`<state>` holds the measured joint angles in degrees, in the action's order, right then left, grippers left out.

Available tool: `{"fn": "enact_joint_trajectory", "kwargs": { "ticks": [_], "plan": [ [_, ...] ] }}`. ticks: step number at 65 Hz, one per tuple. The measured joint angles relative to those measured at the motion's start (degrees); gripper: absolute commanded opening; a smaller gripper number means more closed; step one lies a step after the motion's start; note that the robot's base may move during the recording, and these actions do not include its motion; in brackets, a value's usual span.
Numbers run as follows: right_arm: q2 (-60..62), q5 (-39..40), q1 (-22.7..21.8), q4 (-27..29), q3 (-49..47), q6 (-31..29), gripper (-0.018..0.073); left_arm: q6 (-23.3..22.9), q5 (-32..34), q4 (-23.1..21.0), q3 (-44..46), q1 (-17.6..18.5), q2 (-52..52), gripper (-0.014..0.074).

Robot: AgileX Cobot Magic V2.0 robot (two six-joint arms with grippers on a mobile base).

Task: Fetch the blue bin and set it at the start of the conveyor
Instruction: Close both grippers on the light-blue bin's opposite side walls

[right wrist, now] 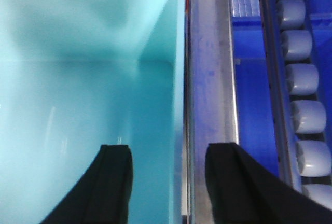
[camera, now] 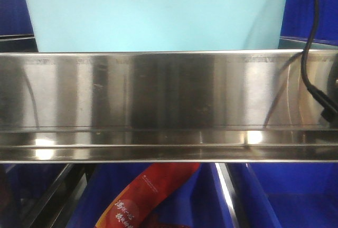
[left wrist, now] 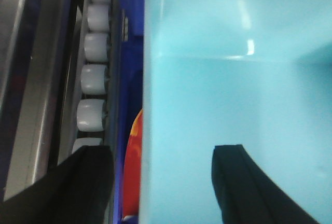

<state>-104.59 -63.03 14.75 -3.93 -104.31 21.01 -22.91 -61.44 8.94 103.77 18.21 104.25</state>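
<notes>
The blue bin (camera: 153,14) is a pale turquoise tub standing on a shelf behind a stainless-steel rail (camera: 169,96). In the left wrist view my left gripper (left wrist: 161,151) is open and straddles the bin's (left wrist: 233,94) left wall: one finger is outside it, the other inside the tub, neither touching. In the right wrist view my right gripper (right wrist: 170,149) is open and straddles the bin's (right wrist: 88,79) right wall the same way. The bin looks empty inside. The conveyor start is out of view.
White rollers run along both sides of the bin (left wrist: 96,79) (right wrist: 306,115). Dark blue crates (camera: 285,196) sit below and beside it. A red packet (camera: 148,196) lies in a lower crate. A black cable (camera: 309,54) hangs at the right.
</notes>
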Motion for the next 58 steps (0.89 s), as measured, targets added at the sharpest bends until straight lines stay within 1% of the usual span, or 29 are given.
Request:
{"fn": "enact_joint_trajectory", "kwargs": {
  "ticks": [20, 33, 58],
  "plan": [
    [-2.8, -0.1, 0.0, 0.0, 0.0, 0.0, 0.0234, 0.1, 0.0, -0.1, 0.0, 0.0, 2.2, 0.0326],
    [-3.7, -0.1, 0.0, -1.0, 0.0, -0.1, 0.0234, 0.1, 0.0, -0.1, 0.0, 0.0, 2.7, 0.0326],
    [-4.0, -0.1, 0.0, -2.1, 0.0, -0.1, 0.0234, 0.3, 0.0, 1.4, 0.0, 0.0, 2.7, 0.0326]
  ]
}}
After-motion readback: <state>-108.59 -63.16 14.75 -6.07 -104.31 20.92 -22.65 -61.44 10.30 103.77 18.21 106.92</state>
